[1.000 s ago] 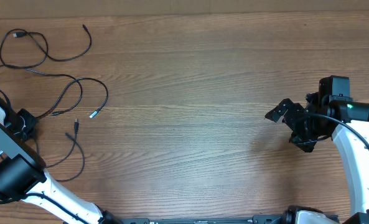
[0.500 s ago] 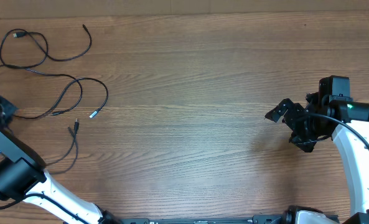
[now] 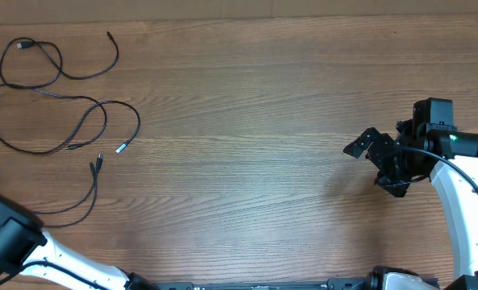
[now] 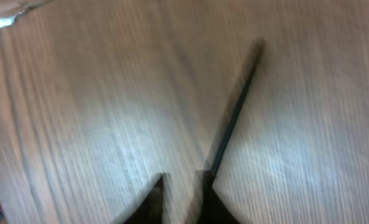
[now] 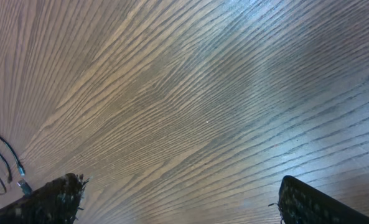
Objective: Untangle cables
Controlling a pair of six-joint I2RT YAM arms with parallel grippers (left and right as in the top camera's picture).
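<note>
The wooden desk [image 3: 263, 121] carries three thin black cables [image 3: 69, 97], spread in loose open loops across its far left part, lying flat.

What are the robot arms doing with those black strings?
They are untangling cables. The cables lie in loose loops at the left end of the table. The left tool is low beside one of them, but the blurry picture hides whether it grips. The right tool hangs open over bare wood, holding nothing.

Right gripper [image 5: 181, 190] wide; left gripper [image 4: 181, 190] ajar
</note>
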